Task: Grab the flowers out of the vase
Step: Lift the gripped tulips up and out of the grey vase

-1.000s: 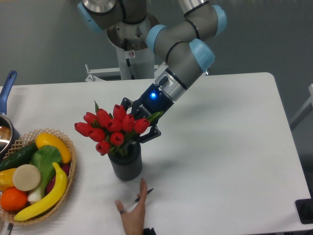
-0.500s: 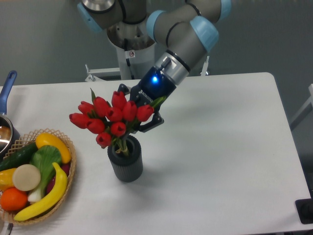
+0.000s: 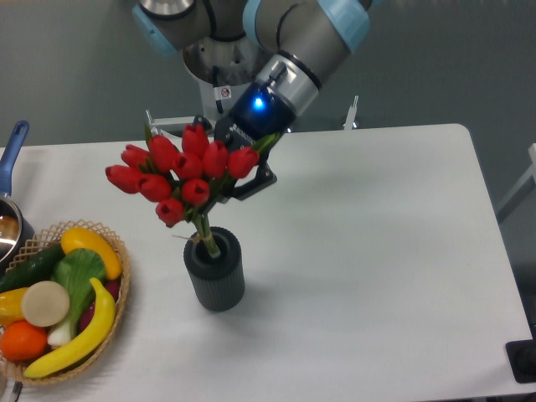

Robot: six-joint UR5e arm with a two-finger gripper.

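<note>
One white table (image 3: 377,251) takes up most of the shot, with a grey wall behind it and the robot's base mounted at the far edge. Over on the left edge there's a woven basket (image 3: 117,276) packed with a banana (image 3: 79,339), an orange (image 3: 21,341), a cucumber (image 3: 29,266) and other produce, plus a pot with a blue handle (image 3: 15,142) poking in.

Compared to half a second ago, the flowers (image 3: 180,172) are clearly higher. The red blooms sit well above the vase (image 3: 215,272) now, and a longer stretch of stem shows between them. The stem ends look like they're only just inside the vase mouth, though I can't say exactly how deep. The bunch tilts left. The vase hasn't budged. The hand that showed at the front edge a second ago is gone.

The gripper (image 3: 239,172) is clamped on the bunch just behind the blooms, fingers mostly hidden by them, blue light glowing on the wrist.
</note>
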